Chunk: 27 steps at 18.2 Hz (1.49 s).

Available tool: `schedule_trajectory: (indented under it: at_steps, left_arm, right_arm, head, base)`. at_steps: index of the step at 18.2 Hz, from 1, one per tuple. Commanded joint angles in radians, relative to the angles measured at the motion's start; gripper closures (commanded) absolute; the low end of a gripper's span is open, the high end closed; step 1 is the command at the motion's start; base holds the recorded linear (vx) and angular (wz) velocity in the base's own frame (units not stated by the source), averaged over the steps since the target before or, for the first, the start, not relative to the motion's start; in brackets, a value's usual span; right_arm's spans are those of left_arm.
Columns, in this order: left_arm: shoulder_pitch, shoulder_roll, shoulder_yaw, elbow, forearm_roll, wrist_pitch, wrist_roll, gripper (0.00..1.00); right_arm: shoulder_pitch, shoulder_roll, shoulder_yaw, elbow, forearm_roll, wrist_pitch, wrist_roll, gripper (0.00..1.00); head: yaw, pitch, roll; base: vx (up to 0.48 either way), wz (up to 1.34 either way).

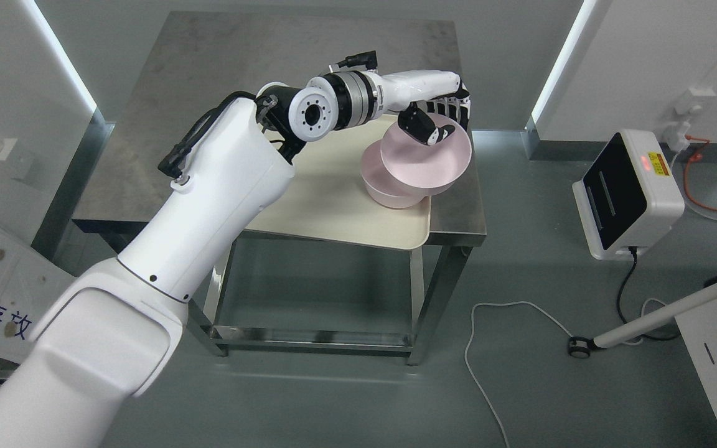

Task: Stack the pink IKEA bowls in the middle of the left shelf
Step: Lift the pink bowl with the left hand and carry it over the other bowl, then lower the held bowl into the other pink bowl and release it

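The left hand [436, 118] is gripping the rim of a pink bowl [424, 158], with the thumb lying inside the bowl and the fingers [455, 106] wrapping over the far edge. The bowl is tilting toward the camera and is overlapping a second pink bowl [389, 190], which is sitting upright on a cream tray [333, 205]. The tray is resting on a steel table [209, 74], with its near edge overhanging the table's front. A white device [626, 193] is standing on the floor at right.
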Motion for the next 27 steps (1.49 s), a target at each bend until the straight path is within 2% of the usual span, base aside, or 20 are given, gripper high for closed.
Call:
schedule_trajectory:
  at_steps: [1,16,17,19,20,22,25,26,27]
  left_arm:
    - [-0.002,0.009,-0.009,0.025,-0.005,0.004,0.014,0.96]
    - [-0.015,0.009,0.097,0.068,-0.017,0.001,0.011,0.95]
    - [-0.012,0.009,0.121,0.066,-0.014,-0.005,0.011,0.87]
    - [0.014,0.009,0.222,0.040,-0.007,-0.005,0.008,0.41]
    - [0.036,0.009,0.264,0.023,-0.005,-0.005,0.019,0.33]
    - [0.059,0.009,0.302,0.022,-0.004,-0.004,0.051,0.07]
    - [0.087,0.009,0.309,0.026,0.001,0.028,0.088,0.06]
    - [0.085,0.009,0.309,0.026,0.001,0.072,0.083,0.07]
    - [0.082,0.009,0.306,0.026,0.004,0.162,0.071,0.07]
  right_arm:
    - [0.029,-0.017,-0.011,-0.034,0.000,-0.001,0.000,0.00]
    - [0.029,-0.017,-0.011,-0.034,0.000,-0.001,0.000,0.00]
    - [0.029,-0.017,-0.011,-0.034,0.000,0.001,0.000,0.00]
    - [0.029,-0.017,-0.011,-0.034,0.000,0.001,0.000,0.00]
    - [0.029,-0.017,-0.012,-0.034,0.000,0.001,0.000,0.00]
    - [0.029,-0.017,-0.011,-0.034,0.000,-0.001,0.000,0.00]
    - [0.029,-0.017,-0.011,-0.034,0.000,0.001,0.000,0.00]
    - [0.029,-0.017,-0.012,-0.034,0.000,-0.001,0.000,0.00]
    - [0.029,-0.017,-0.011,-0.034,0.000,0.001,0.000,0.00]
  head:
    - [0.0000,0.000,0.000]
    - [0.0000,0.000,0.000]
    - [0.0000,0.000,0.000]
    - [0.0000,0.000,0.000]
    - [0.0000,0.000,0.000]
    - [0.0000,0.000,0.000]
    - [0.0000,0.000,0.000]
    - [0.0000,0.000,0.000]
    - [0.0000,0.000,0.000]
  base:
    - [0.000,0.00]
    - [0.000,0.00]
    - [0.000,0.00]
    - [0.000,0.00]
    - [0.000,0.00]
    - [0.000,0.00]
    - [0.000,0.00]
    - [0.000,0.00]
    - [0.000,0.00]
